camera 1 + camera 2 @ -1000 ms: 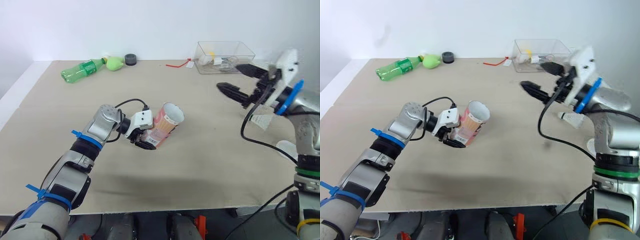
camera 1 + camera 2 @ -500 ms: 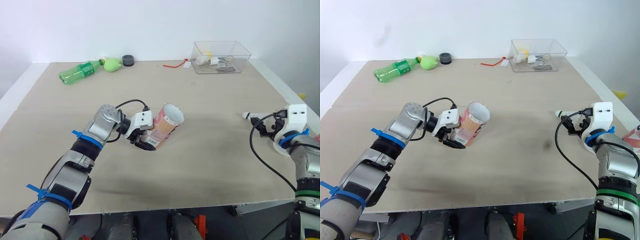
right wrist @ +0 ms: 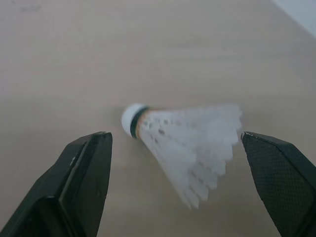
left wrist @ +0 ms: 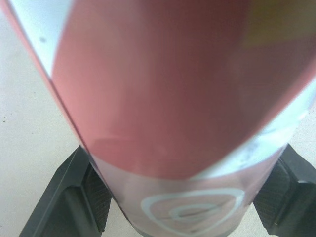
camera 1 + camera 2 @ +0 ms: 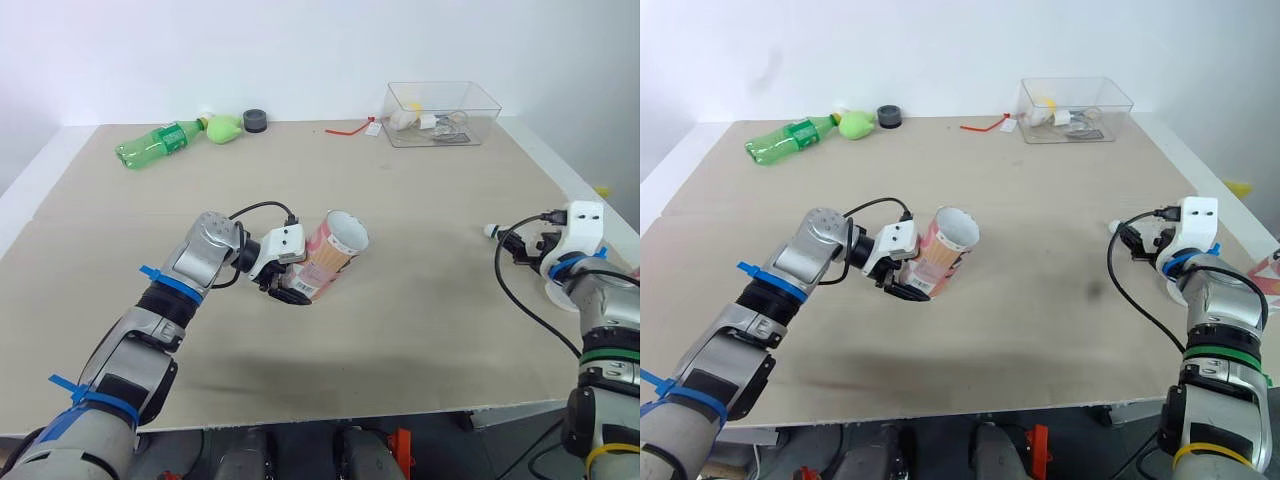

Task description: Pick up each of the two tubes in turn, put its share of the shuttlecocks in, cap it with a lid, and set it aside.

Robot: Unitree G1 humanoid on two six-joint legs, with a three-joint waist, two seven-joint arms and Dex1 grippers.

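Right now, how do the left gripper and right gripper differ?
Left gripper is shut on the pink tube; right gripper is open and holds nothing.
Left gripper's fingers press the tube's two sides; right gripper's fingers stand clear of the shuttlecock on the table ahead.
Left gripper sits mid-table; right gripper is near the right edge.
Shared: two black fingers each, both low over the table.

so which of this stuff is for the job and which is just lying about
For the job: tube in the left gripper; shuttlecock between the fingers of the open right gripper.
Lying about: green bottle, light green object, black round object, red strip, clear box.
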